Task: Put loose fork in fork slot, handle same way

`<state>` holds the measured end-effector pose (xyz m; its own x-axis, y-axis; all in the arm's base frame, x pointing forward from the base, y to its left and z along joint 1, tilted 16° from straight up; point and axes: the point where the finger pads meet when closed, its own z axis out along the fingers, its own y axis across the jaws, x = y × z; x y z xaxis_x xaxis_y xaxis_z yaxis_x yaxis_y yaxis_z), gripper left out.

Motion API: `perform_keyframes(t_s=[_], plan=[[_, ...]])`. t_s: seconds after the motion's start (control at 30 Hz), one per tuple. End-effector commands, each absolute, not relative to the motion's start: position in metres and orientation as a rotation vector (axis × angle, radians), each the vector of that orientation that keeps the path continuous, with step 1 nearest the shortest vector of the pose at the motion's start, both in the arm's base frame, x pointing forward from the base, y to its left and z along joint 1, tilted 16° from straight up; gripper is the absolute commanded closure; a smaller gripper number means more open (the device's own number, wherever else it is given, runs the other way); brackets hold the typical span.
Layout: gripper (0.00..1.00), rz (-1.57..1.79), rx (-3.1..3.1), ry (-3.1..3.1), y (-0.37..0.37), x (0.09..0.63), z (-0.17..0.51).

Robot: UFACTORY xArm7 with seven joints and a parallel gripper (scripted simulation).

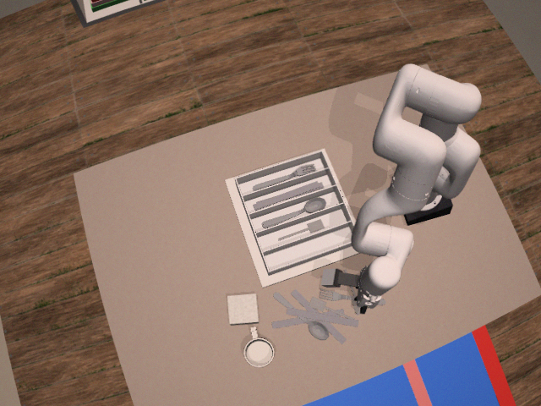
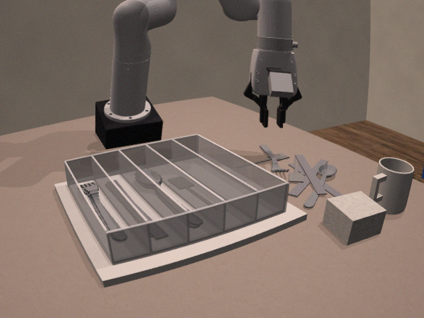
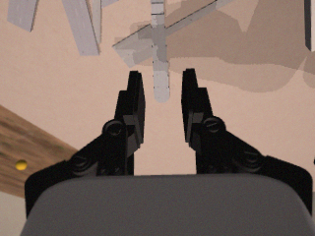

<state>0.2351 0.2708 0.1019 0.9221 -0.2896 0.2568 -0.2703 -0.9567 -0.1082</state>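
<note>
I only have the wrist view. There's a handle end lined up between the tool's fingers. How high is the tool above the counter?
Observer: In the exterior view the tool hangs well above the loose fork, open and touching nothing.
Operator: Where is the fork slot?
Observer: It's the slot of the tray farthest from the cutlery pile. A fork lies flat in it.
Operator: Which way round is that one?
Observer: Its tines point toward the end of the tray nearest the arm's base.
</note>
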Motion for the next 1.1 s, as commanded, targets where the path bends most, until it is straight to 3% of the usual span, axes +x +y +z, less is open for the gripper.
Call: perform_keyframes(t_s=[0.0, 1.07], plan=[[0.7, -0.422, -3.008, 0.439, 0.272, 0.236, 0.101], [0.7, -0.425, -3.008, 0.439, 0.274, 0.247, 0.065]])
